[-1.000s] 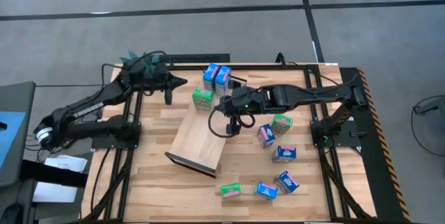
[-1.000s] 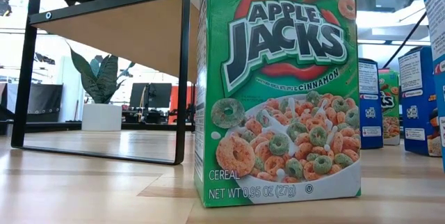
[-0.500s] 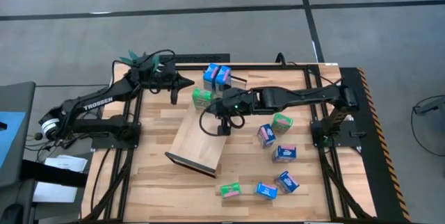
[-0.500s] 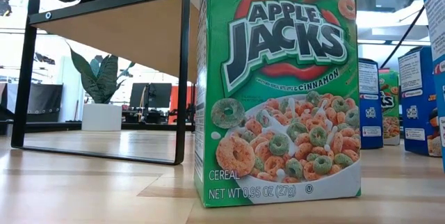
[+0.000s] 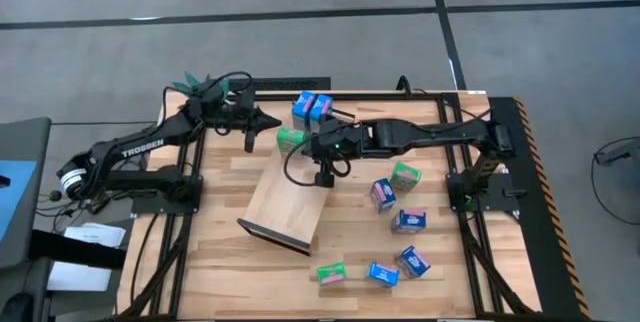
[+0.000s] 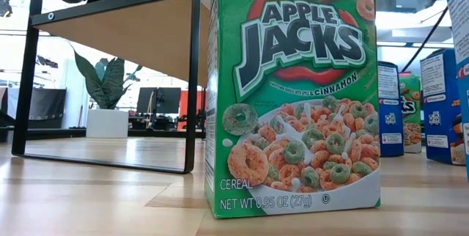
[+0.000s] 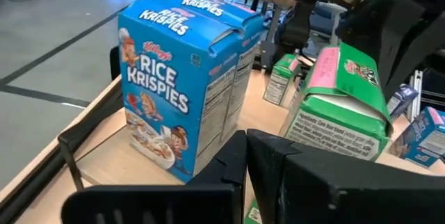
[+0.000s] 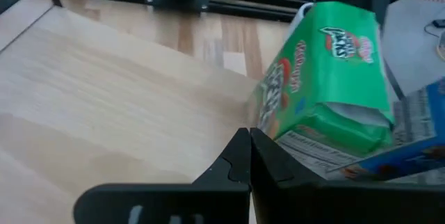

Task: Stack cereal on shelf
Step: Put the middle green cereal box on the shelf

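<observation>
At the near edge of the table, in the high view, three small cartons are lying loose: a green one (image 5: 331, 273) and two blue ones (image 5: 383, 273) (image 5: 414, 260), all well apart from both arms. Further in, the shelf (image 5: 290, 194) is resting on the tabletop (image 5: 220, 262), with its long axis running diagonally from the near left toward the far right. The right gripper (image 5: 323, 175) is hanging over the far part of the shelf board with its jaws pressed together and holding nothing. Just beyond it a green cereal box (image 5: 290, 139) is standing at the far end of the shelf, and in the right wrist view this box (image 8: 321, 78) is appearing tilted, directly ahead of the closed fingers. The left gripper (image 5: 249, 140), also closed and empty, is waiting just beside the same box on its other side. Behind it two blue boxes (image 5: 311, 109) are standing together. I am judging that the right arm is better lined up, and must open before grasping.
</observation>
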Robot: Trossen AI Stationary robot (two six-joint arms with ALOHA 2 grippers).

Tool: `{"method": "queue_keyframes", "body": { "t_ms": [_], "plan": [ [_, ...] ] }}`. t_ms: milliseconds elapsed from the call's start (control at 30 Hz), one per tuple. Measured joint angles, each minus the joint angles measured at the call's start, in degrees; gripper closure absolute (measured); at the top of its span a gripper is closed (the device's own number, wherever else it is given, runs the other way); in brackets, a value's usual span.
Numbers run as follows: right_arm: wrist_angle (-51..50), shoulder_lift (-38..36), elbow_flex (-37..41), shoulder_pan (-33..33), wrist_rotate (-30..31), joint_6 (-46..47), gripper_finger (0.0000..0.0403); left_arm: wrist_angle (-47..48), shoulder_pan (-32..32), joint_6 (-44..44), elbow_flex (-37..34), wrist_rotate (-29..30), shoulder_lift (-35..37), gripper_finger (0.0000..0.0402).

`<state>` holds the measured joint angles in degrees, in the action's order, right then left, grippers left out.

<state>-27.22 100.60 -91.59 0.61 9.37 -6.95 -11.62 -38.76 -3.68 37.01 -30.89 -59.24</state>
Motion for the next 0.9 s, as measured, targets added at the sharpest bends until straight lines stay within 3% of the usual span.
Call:
{"method": "queue_keyframes", "body": {
  "t_ms": [633, 900],
  "plan": [
    [-1.5, 0.0, 0.0, 0.8, 1.2, -0.6, 0.0390, 0.2, 3.2, -6.2, 0.0, -2.5, 0.2, 0.0401],
    [-2.9, 0.0, 0.0, 1.1, 3.0, -0.6, 0.0390, 2.8, 4.7, -8.2, 0.0, -3.5, 3.4, 0.0401]
  ]
}}
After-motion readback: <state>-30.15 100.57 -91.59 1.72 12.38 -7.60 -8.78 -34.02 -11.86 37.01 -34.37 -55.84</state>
